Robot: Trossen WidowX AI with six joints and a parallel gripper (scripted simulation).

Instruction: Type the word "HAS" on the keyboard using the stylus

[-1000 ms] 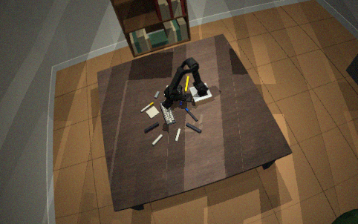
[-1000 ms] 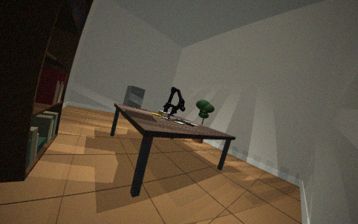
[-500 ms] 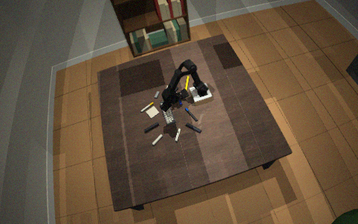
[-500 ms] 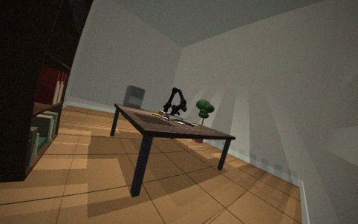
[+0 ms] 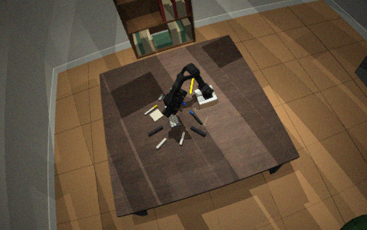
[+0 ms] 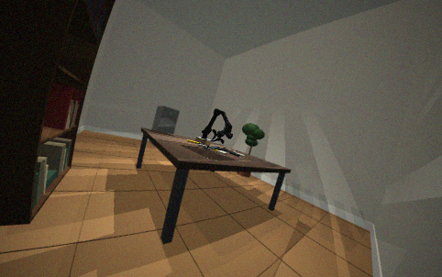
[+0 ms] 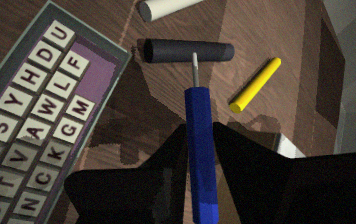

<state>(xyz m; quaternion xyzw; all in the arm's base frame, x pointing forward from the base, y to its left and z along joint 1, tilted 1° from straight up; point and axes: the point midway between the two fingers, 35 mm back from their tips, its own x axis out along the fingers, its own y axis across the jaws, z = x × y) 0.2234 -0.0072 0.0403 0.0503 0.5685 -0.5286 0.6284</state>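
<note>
The keyboard point(image 7: 90, 33) point(image 5: 174, 122) lies on the left of the wrist view, tilted and cut off by the edge. Its white keys include H point(image 7: 31, 76), A point(image 7: 34, 131) and, at the left edge, S point(image 7: 3, 128). My gripper point(image 7: 199, 128) is shut on the blue stylus point(image 7: 201, 165), whose thin pale tip point(image 7: 195, 65) points away from the fingers. The tip is to the right of the keyboard, not over its keys, and appears in front of a black marker. Its height above the desk cannot be told. In the top view the arm hides part of the keyboard's surroundings.
The thick black marker point(image 7: 170, 51), a yellow pen point(image 7: 256, 85) point(image 5: 191, 86) and a white pen point(image 7: 167, 8) lie beyond the fingers. A pale note point(image 5: 156, 115) and several more pens surround the keyboard. The arm's white base block point(image 5: 207, 101) stands to the right.
</note>
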